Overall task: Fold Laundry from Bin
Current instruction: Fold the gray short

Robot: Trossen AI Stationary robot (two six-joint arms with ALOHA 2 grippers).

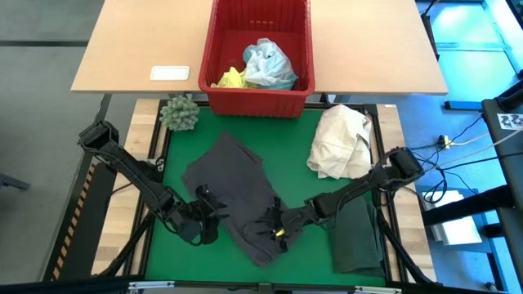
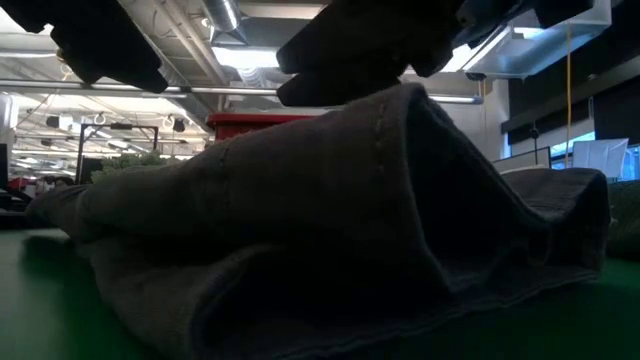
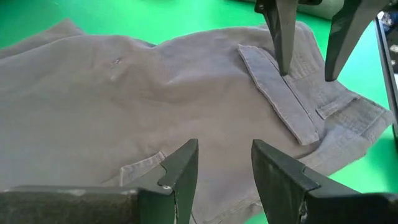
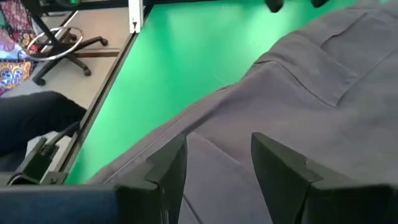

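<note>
now the grey garment (image 1: pixel 233 192) lies rumpled on the green mat (image 1: pixel 286 135), below the red bin (image 1: pixel 259 57). left gripper (image 1: pixel 206 214) and right gripper (image 1: pixel 274 229) hover at its lower edge, jaws parted, holding nothing.

Green mat (image 1: pixel 176 245) free L; cream bundle (image 1: pixel 340 143) blocks R.

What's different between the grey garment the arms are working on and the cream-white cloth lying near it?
The grey garment is dark and spread fairly flat across the green mat, while the cream-white cloth is pale and bunched into a loose heap. The grey garment has the left gripper and the right gripper over it; the cream-white cloth lies apart from both. Both are soft fabric lying outside the red bin.
</note>
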